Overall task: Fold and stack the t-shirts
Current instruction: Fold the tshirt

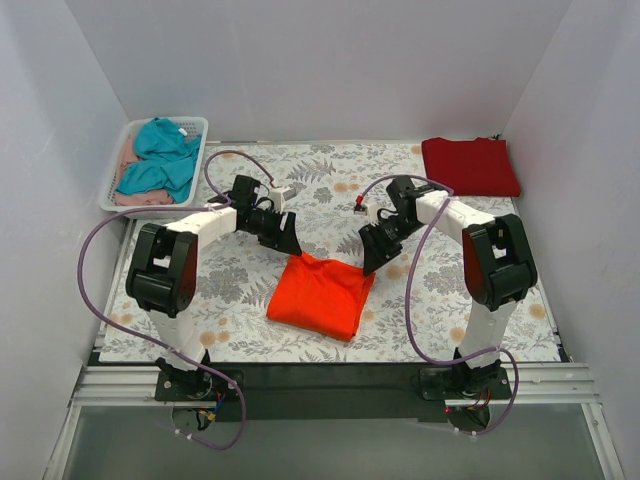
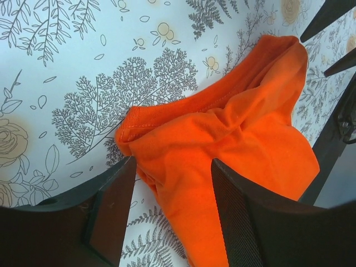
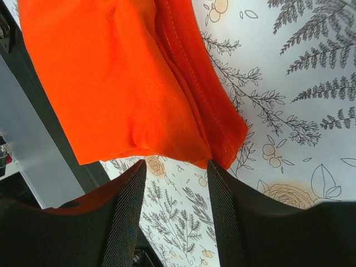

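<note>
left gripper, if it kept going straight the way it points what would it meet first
The orange shirt: its corner lies right ahead of the left gripper, between its open jaws. The table is probably close under it.

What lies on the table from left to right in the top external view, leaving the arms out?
white basket → orange-red t-shirt → crimson t-shirt

Wrist views crop the orange-red t-shirt (image 2: 233,144), and the teal garment (image 1: 165,152) hides most of the pink garment (image 1: 140,198).
</note>
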You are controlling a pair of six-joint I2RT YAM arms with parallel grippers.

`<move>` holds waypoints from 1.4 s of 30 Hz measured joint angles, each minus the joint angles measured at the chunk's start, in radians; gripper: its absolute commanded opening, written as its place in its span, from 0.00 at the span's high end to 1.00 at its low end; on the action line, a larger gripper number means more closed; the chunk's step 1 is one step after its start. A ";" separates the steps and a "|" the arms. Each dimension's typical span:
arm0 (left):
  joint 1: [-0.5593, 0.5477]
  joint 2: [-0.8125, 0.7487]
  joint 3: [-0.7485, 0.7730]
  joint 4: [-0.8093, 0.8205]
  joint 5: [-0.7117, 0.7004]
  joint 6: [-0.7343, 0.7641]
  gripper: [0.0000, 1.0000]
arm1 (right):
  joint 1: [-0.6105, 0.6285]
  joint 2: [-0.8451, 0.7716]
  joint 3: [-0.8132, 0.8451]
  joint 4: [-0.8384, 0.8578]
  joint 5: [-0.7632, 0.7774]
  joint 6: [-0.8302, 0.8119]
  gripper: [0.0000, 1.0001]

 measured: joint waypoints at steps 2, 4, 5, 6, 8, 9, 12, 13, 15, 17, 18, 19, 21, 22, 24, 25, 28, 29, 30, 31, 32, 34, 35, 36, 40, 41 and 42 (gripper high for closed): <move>0.000 0.011 0.010 0.001 0.000 -0.003 0.47 | 0.001 0.002 -0.006 -0.001 -0.001 0.003 0.44; 0.000 0.031 0.021 0.006 0.000 -0.006 0.47 | 0.001 0.004 -0.009 0.000 -0.002 0.003 0.44; 0.000 0.041 0.023 0.009 0.000 -0.006 0.48 | 0.002 0.005 -0.012 0.001 -0.002 0.003 0.44; 0.000 0.048 0.023 0.010 0.000 -0.007 0.48 | 0.002 0.006 -0.015 0.002 -0.003 0.003 0.45; 0.000 0.059 0.023 0.009 0.000 -0.009 0.48 | 0.003 0.008 -0.018 0.002 -0.003 0.003 0.45; 0.000 0.061 0.023 0.010 0.000 -0.010 0.49 | 0.003 0.009 -0.018 0.003 -0.003 0.003 0.45; 0.000 0.063 0.023 0.011 0.000 -0.010 0.49 | 0.005 0.011 -0.018 0.007 -0.004 0.005 0.44; 0.000 0.063 0.023 0.012 0.001 -0.010 0.49 | 0.005 0.014 -0.018 0.008 -0.004 0.006 0.44; 0.000 0.063 0.023 0.016 0.001 -0.013 0.49 | 0.005 0.026 -0.017 0.010 -0.003 0.006 0.44; 0.000 0.063 0.023 0.023 0.001 -0.014 0.50 | 0.005 0.042 -0.016 0.012 -0.003 0.008 0.44; 0.000 0.063 0.023 0.026 0.001 -0.015 0.50 | 0.005 0.049 -0.016 0.013 -0.002 0.010 0.44; 0.000 0.063 0.023 0.029 0.001 -0.016 0.50 | 0.005 0.056 -0.015 0.014 0.001 0.011 0.44; 0.000 0.063 0.023 0.030 0.002 -0.018 0.50 | 0.005 0.068 -0.013 0.014 0.004 0.014 0.44; 0.000 0.063 0.023 0.030 0.002 -0.018 0.50 | 0.006 0.071 -0.010 0.014 0.007 0.016 0.45; 0.000 0.063 0.023 0.032 0.002 -0.018 0.50 | 0.007 0.072 -0.005 0.014 0.012 0.022 0.45; 0.000 0.063 0.023 0.034 0.002 -0.018 0.50 | 0.007 0.072 0.000 0.014 0.016 0.024 0.46; 0.000 0.063 0.023 0.036 0.002 -0.017 0.49 | 0.011 0.072 0.008 0.015 0.021 0.027 0.62; 0.000 0.063 0.023 0.036 0.003 -0.017 0.49 | 0.012 0.072 0.010 0.015 0.022 0.028 0.67; 0.000 0.063 0.023 0.036 0.003 -0.017 0.55 | 0.012 0.072 0.011 0.015 0.023 0.030 0.71; 0.000 0.063 0.023 0.036 0.005 -0.019 0.58 | 0.012 0.072 0.011 0.015 0.023 0.032 0.80; 0.000 0.063 0.023 0.036 0.007 -0.019 0.62 | 0.012 0.072 0.011 0.015 0.023 0.033 0.84; 0.000 0.063 0.023 0.038 0.012 -0.023 0.74 | 0.013 0.072 0.011 0.015 0.022 0.032 0.97; 0.000 0.063 0.023 0.040 0.015 -0.023 0.78 | 0.013 0.072 0.011 0.015 0.021 0.035 0.99; 0.000 0.063 0.023 0.043 0.018 -0.022 0.82 | 0.014 0.071 0.012 0.014 0.021 0.036 0.99; 0.000 0.062 0.023 0.057 0.023 -0.032 1.00 | 0.014 0.058 0.012 0.012 0.021 0.037 0.99; 0.000 0.061 0.023 0.060 0.024 -0.033 1.00 | 0.014 0.045 0.011 0.010 0.021 0.036 0.99; 0.000 0.060 0.022 0.062 0.025 -0.034 1.00 | 0.014 0.031 0.011 0.006 0.020 0.036 0.99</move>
